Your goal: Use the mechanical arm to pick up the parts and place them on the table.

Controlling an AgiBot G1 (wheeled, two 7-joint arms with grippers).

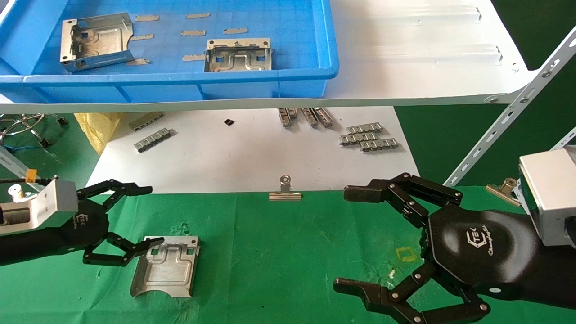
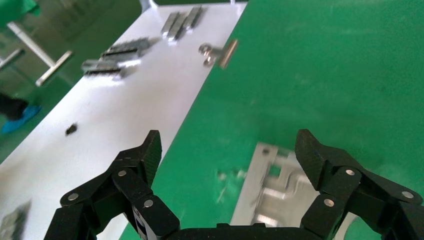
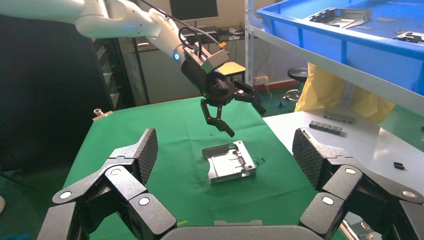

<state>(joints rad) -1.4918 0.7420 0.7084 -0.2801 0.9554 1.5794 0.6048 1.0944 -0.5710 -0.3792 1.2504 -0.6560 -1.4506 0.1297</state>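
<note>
One silver bracket (image 1: 165, 265) lies flat on the green cloth table (image 1: 288, 252). It also shows in the left wrist view (image 2: 272, 192) and the right wrist view (image 3: 230, 163). My left gripper (image 1: 143, 217) is open and empty. It hovers well above the bracket's left edge, with one fingertip (image 1: 152, 243) over its corner; the view along the jaws (image 2: 230, 147) shows them spread wide. Two more brackets (image 1: 96, 41) (image 1: 238, 56) lie in the blue bin (image 1: 288, 76). My right gripper (image 1: 351, 238) is open and empty over the cloth at the right.
The blue bin sits on a white metal shelf (image 1: 427, 58) with a slanted brace (image 1: 508, 121) at the right. Grey ridged strips (image 1: 368, 137) lie on the white sheet (image 1: 252, 153). Binder clips (image 1: 285, 191) (image 1: 503, 189) hold the cloth's far edge.
</note>
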